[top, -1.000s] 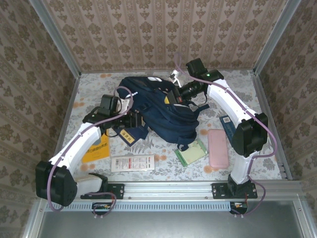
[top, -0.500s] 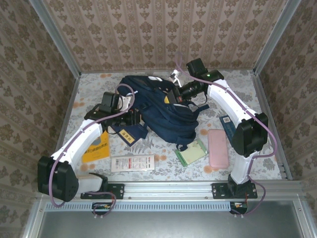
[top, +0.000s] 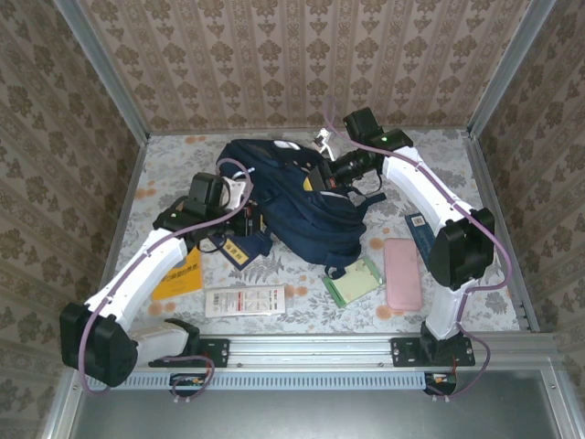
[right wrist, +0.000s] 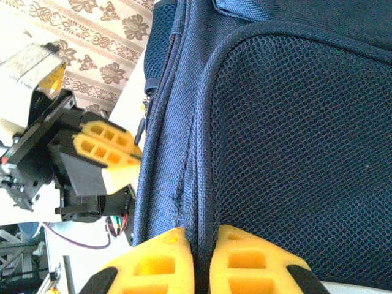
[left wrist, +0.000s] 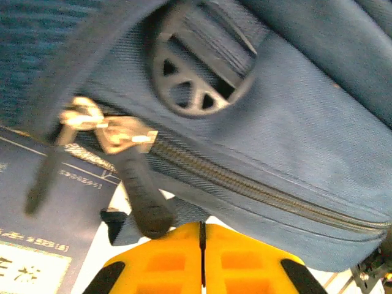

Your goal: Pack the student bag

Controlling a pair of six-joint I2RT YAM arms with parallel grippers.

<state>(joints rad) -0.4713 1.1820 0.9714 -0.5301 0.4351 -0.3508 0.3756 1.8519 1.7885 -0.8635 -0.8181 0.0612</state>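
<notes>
Both closed: left fingers (left wrist: 165,263) just met beside zip pull (left wrist: 138,196); right fingers (right wrist: 245,257) still pinch student bag (top: 311,206).

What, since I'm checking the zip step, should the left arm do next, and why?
Probably reopen the left jaws and shift onto the zipper pull: they stand shut flush, the pull's end lying beside their seam, apparently uncaught, while the right jaws pinch the student bag.

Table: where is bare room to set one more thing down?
Bare: the far left corner of the table beside the bag, and the far right corner behind the right arm. Crowded: the near strip, with booklet, box, notebook, pink case.
</notes>
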